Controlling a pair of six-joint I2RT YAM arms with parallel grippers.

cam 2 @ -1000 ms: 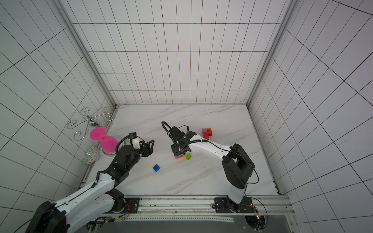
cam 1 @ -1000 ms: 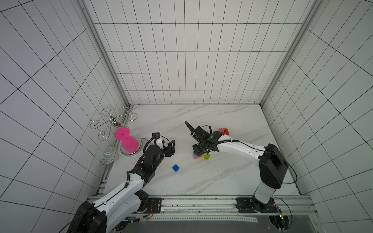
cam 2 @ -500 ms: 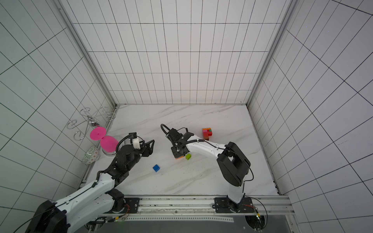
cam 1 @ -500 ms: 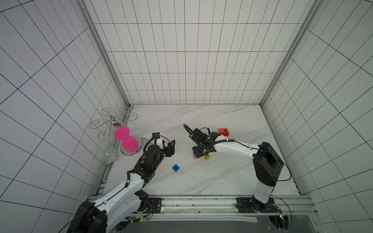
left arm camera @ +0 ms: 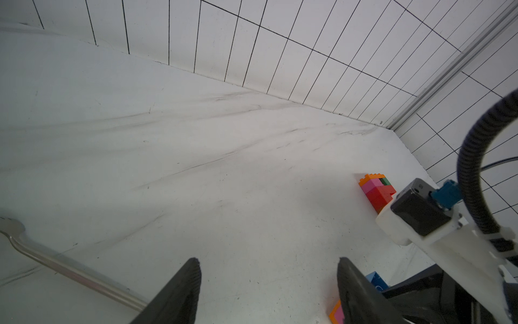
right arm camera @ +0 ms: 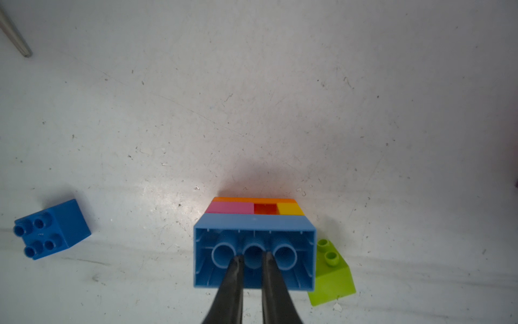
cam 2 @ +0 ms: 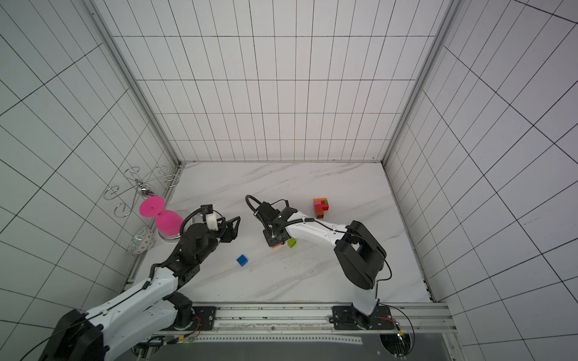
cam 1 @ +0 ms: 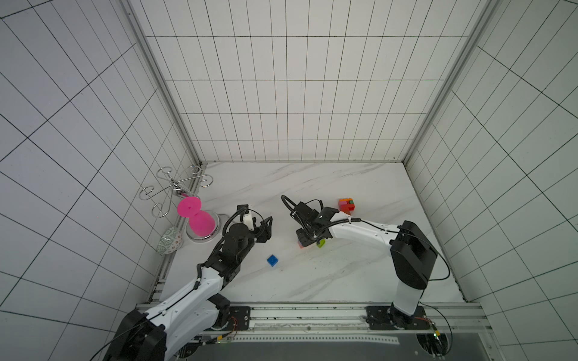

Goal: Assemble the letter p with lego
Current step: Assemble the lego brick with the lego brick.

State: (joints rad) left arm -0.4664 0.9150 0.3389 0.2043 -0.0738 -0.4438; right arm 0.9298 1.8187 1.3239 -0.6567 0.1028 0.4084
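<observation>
I'm watching right gripper [right arm camera: 252,256] pinching light blue brick [right arm camera: 253,223] by centre tube; left gripper [left arm camera: 269,259] hanging open.

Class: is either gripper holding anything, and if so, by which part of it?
The right gripper pinches the light blue brick by the middle tube in its open underside. The left gripper stands open and holds nothing.

White shells with black joints are recorded on the left arm [cam 1: 187,297] and right arm [cam 1: 362,231], tapered black fingers [left arm camera: 179,291] on the left gripper [left arm camera: 268,261] and right gripper [right arm camera: 253,256], a black corrugated cable [left arm camera: 469,162] at the right wrist.
</observation>
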